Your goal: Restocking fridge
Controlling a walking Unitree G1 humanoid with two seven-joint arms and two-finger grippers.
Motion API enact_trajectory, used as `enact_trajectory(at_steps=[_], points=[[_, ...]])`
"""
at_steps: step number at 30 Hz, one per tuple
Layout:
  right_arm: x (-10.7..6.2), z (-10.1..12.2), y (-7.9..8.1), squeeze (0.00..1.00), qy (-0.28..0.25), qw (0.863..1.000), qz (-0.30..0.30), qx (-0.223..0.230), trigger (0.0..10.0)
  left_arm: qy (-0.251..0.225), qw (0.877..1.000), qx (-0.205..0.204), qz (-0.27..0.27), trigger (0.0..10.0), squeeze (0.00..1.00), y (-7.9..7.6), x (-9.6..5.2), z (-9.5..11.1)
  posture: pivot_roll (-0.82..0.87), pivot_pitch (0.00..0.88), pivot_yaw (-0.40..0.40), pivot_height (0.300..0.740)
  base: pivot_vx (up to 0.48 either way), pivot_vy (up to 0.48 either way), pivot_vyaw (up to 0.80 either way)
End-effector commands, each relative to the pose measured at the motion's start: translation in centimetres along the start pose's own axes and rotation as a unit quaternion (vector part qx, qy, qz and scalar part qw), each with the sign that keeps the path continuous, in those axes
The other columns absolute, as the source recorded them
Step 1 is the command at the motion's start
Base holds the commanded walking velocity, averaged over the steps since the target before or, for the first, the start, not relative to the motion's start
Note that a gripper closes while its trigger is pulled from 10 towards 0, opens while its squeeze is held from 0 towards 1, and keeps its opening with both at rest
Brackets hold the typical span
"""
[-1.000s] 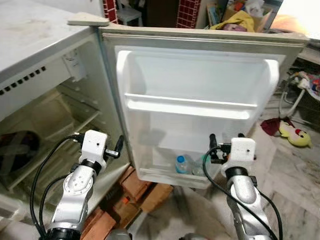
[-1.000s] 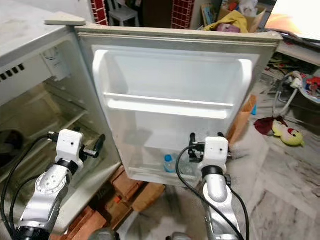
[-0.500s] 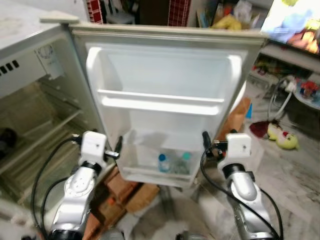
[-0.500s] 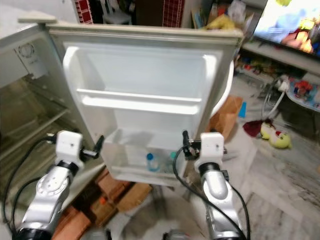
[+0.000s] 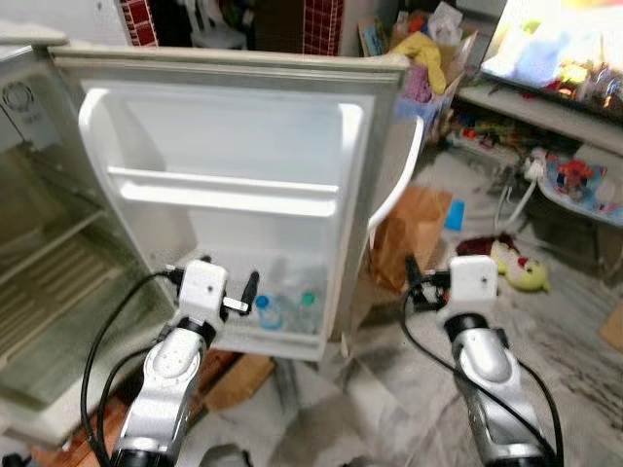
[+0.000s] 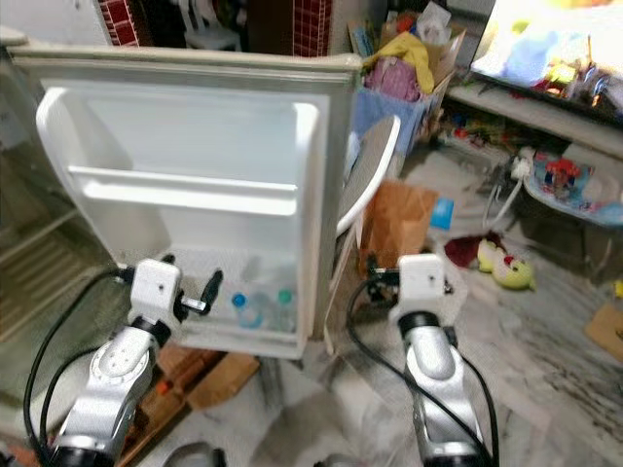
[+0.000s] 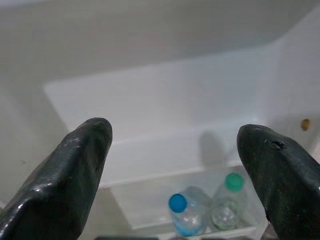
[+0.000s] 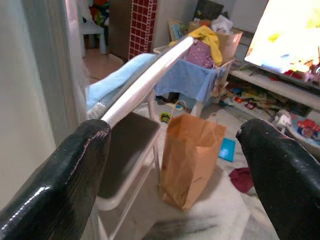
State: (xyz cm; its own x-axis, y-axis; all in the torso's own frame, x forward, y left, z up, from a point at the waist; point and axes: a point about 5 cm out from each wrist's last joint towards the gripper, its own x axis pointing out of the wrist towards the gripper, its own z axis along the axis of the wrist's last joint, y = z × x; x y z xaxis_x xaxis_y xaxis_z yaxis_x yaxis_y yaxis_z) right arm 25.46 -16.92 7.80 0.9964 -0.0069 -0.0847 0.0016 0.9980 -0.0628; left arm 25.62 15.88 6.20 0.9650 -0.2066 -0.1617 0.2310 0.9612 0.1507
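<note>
Both claws hang wide and empty: left gripper (image 5: 249, 292) faces the door's bottom bin (image 5: 282, 326), where two water bottles (image 7: 202, 205) already stand; right gripper (image 5: 414, 280) points past the fridge door (image 5: 224, 136) toward a paper bag (image 8: 189, 157). Upper shelves look bare, so restocking seems barely begun.

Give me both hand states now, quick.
Left hand: open, holding nothing, aimed at the fridge door's bottom shelf with two bottles.
Right hand: open, holding nothing, facing a brown paper bag.
</note>
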Motion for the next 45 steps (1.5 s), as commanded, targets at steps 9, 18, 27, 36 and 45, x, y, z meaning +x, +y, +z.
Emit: enact_trajectory(at_steps=[9,18,27,36,45], points=[[0.3,0.8,0.0,0.0,-0.02,1.0,0.019,0.007,10.0,0.0,1.0,0.006,0.001,10.0,0.0,-0.1,0.5,0.2,-0.01,0.0,-0.035,0.74,0.0,-0.312,0.0],[0.3,1.4,0.4,0.0,-0.038,0.998,0.038,-0.019,10.0,0.003,1.0,0.002,0.006,10.0,0.0,-0.1,0.8,0.0,-0.01,0.0,-0.037,0.74,0.0,-0.093,0.17],[0.8,2.0,0.1,0.0,-0.051,0.998,0.035,-0.011,10.0,0.003,1.0,0.004,0.016,10.0,0.0,0.1,0.9,0.1,-0.01,0.0,-0.039,0.74,0.0,0.0,0.75],[0.6,1.9,0.1,0.0,-0.055,0.998,0.022,-0.005,10.0,0.014,1.0,0.008,0.016,10.0,0.0,0.3,0.8,-0.3,-0.02,0.0,-0.011,0.74,0.0,0.0,0.71],[-0.1,1.3,0.0,0.0,-0.051,0.999,0.007,0.005,10.0,0.015,1.0,0.017,-0.014,10.0,0.0,-0.4,1.3,-0.1,-0.04,0.0,0.008,0.74,0.0,0.0,0.69]])
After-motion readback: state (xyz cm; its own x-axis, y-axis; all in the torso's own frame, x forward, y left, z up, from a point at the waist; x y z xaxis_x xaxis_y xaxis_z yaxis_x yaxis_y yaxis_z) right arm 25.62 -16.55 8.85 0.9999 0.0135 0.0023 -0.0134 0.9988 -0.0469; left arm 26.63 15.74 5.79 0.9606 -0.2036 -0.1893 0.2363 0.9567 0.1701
